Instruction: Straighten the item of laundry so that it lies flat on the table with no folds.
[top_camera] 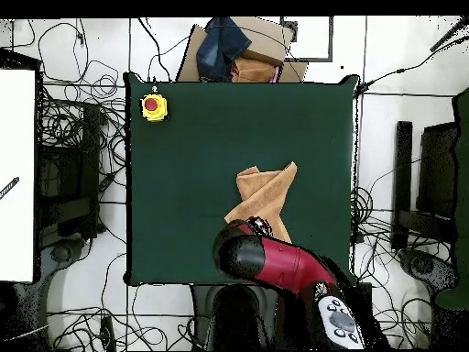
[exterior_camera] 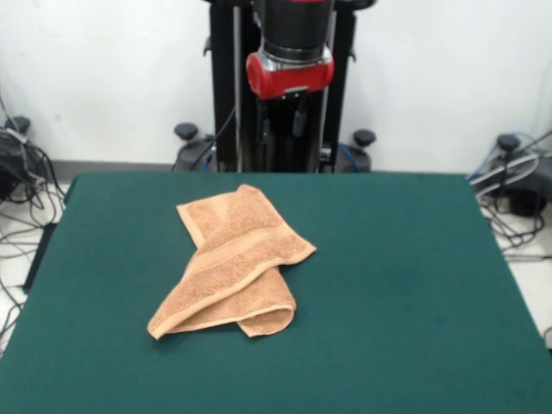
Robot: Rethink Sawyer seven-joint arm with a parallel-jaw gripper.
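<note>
The orange-tan towel (exterior_camera: 233, 259) lies crumpled on the green table (exterior_camera: 414, 285), left of centre, folded over itself with a paler woven band running across the top layer. In the overhead view the towel (top_camera: 267, 191) lies near the table's (top_camera: 183, 183) robot-side edge, and the arm hides its nearest part. My gripper (exterior_camera: 298, 116) hangs under the red wrist, above the table and clear of the towel. In the overhead view the gripper (top_camera: 258, 225) is just over the towel's near end. Whether it is open or shut does not show.
A yellow box with a red button (top_camera: 154, 107) sits on the table's far left corner in the overhead view. A cardboard box with dark blue cloth (top_camera: 229, 50) lies beyond the far edge. Cables (exterior_camera: 21, 190) cover the floor around the table.
</note>
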